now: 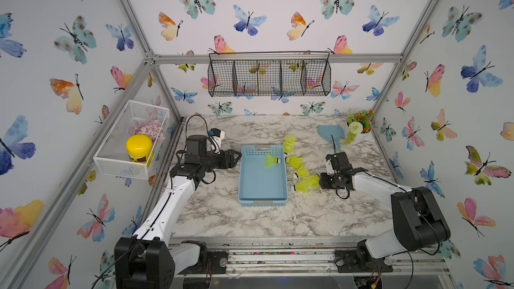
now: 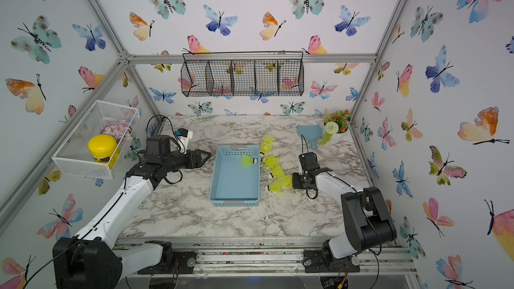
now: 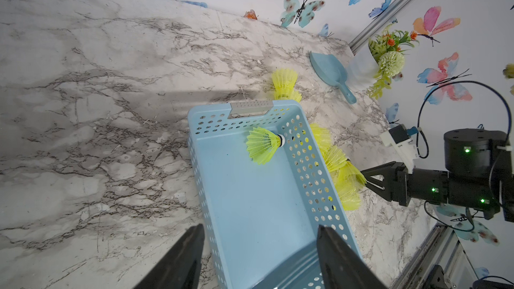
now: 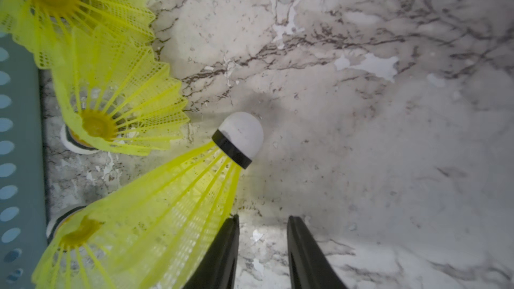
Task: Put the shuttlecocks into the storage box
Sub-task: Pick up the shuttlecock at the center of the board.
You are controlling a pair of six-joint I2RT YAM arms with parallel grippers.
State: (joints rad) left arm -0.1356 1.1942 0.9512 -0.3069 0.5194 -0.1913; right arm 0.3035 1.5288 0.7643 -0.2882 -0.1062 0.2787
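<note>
The light blue storage box lies in the middle of the marble table. One neon yellow shuttlecock rests inside it near the far right corner. Several more shuttlecocks lie in a row along the box's right side. My right gripper is low at the nearest one. Its jaws stand a narrow gap apart over bare marble, and the skirt lies against the outside of one finger. My left gripper hangs open and empty at the box's left rim.
A blue scoop and a potted artificial plant stand at the back right. A white mesh basket holding a yellow jar hangs on the left wall. A black wire basket hangs on the back wall.
</note>
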